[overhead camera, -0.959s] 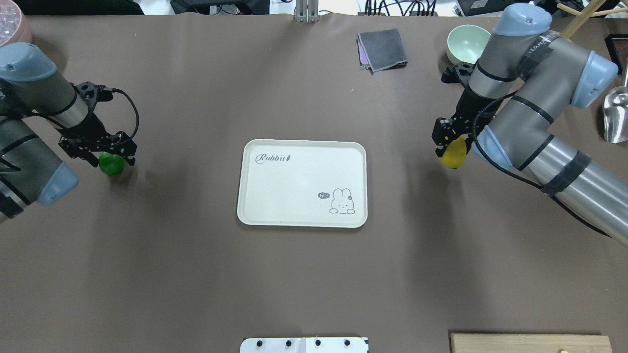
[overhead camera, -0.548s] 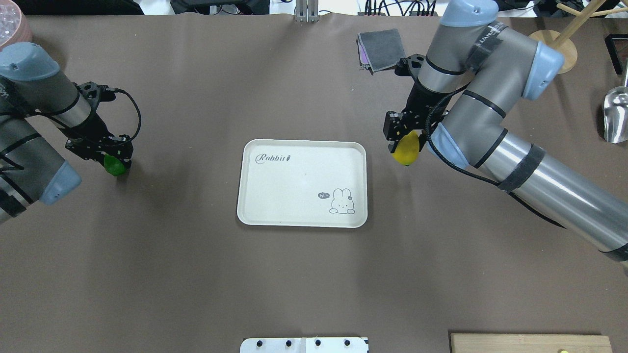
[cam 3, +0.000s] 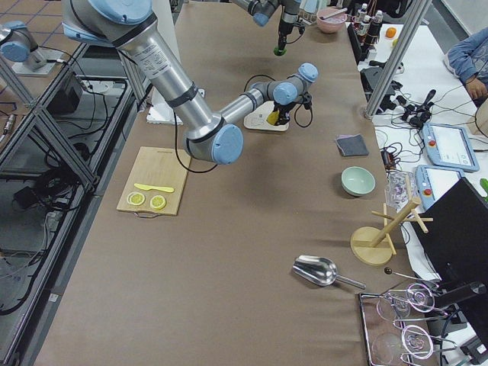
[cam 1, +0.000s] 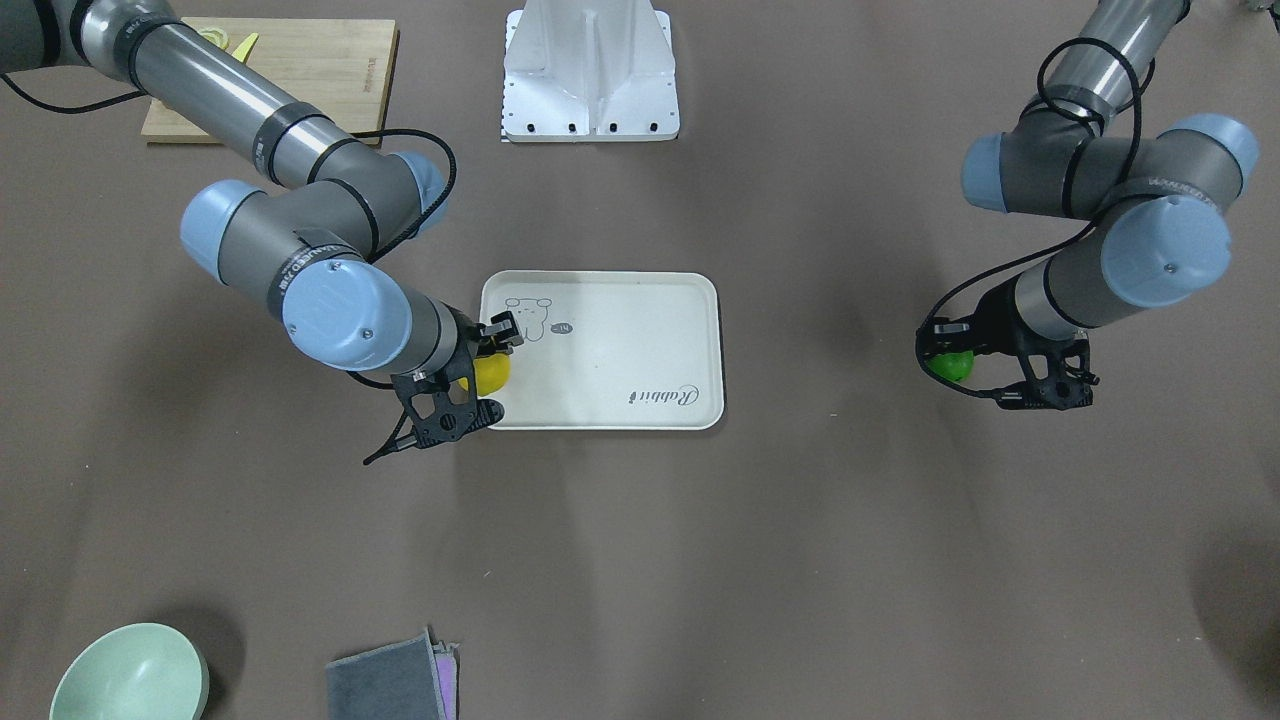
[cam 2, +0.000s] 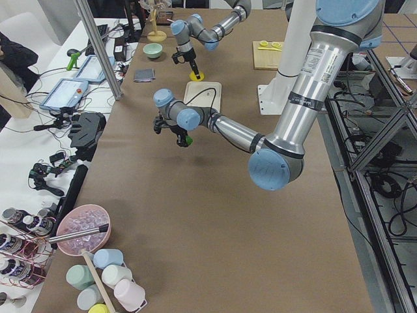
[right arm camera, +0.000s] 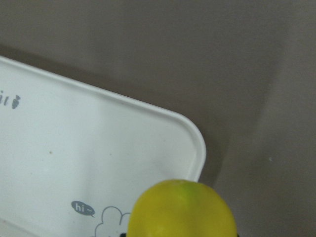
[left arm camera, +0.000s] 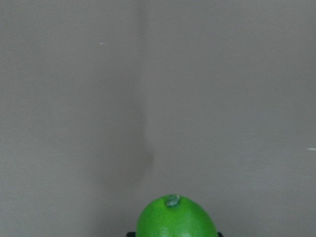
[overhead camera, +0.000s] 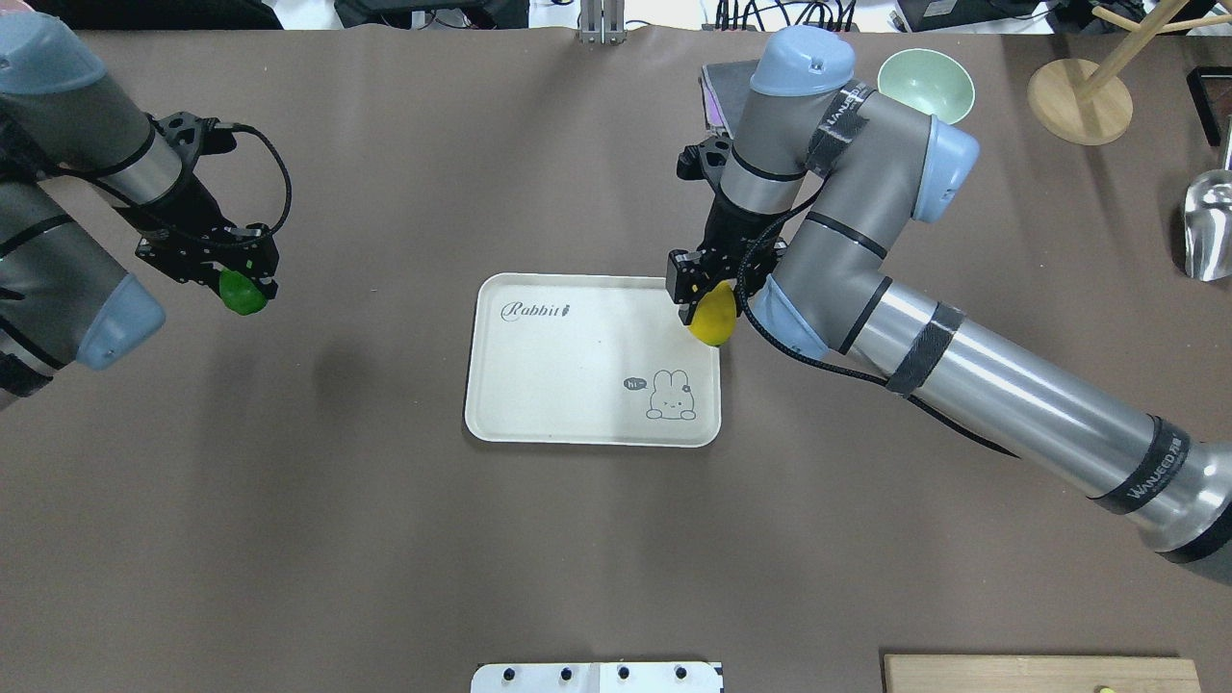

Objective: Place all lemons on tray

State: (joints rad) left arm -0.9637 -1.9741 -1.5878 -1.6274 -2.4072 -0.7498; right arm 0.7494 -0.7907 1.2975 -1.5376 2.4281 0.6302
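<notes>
From overhead we see the right gripper (overhead camera: 705,296) clenched on the yellow lemon (overhead camera: 714,323) above the right rim of the tray (overhead camera: 577,428). The left gripper (overhead camera: 236,279) grasps the green lemon (overhead camera: 243,295) over the table (overhead camera: 385,539), well apart from the tray. On the right wrist view, the yellow lemon hangs over a tray corner.

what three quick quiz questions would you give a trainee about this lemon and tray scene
1. True or false: the yellow lemon lies loose on the tray.
2. What does the left gripper hold? A green lemon; B lemon slice; C bowl.
3. How many lemons rest on the tray?

Key: 1 false, the right gripper grips it at the tray's edge. 2 A. 3 zero.
</notes>
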